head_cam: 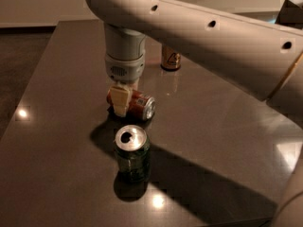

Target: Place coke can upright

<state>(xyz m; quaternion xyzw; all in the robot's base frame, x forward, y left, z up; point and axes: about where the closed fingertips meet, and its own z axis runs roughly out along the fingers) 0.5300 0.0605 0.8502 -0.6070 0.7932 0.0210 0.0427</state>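
Observation:
The coke can [138,105] is red with a silver end and lies on its side on the dark table [57,141], its end facing right and toward me. My gripper [122,100] hangs straight down from the wrist and sits at the can's left part, touching or nearly touching it, just above the table. The can rests on the table.
A dark green can [132,152] stands upright just in front of the coke can, its opened top up. A brown-gold can [170,58] stands upright further back, partly behind my arm [213,32]. The table's left edge runs along the dark floor.

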